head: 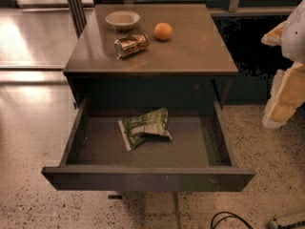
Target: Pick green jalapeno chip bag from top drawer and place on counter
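Note:
The green jalapeno chip bag [145, 127] lies crumpled and flat on the bare floor of the open top drawer [147, 177], a little left of its middle. The drawer is pulled out wide below the counter [190, 51], a glossy brown tabletop. My gripper [287, 95] shows as white and yellowish parts at the right edge of the camera view. It is to the right of the table, higher than the counter and well apart from the bag.
On the counter stand a small pale bowl [122, 19], an orange [163, 31] and a crushed gold-brown can [131, 45] on its side. A black cable [228, 218] lies on the speckled floor at the bottom right.

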`<action>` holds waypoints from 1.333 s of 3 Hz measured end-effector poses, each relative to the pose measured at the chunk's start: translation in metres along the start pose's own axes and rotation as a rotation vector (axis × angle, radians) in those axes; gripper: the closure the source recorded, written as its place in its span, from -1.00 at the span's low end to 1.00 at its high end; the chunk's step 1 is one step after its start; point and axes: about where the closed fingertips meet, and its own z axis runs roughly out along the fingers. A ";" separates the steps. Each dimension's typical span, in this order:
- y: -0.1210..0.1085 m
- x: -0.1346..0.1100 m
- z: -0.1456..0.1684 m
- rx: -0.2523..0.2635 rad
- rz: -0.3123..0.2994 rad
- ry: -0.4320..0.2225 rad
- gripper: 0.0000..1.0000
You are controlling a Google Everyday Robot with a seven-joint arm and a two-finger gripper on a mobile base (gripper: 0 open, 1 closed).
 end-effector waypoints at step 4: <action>0.007 -0.028 0.123 -0.016 -0.092 -0.177 -1.00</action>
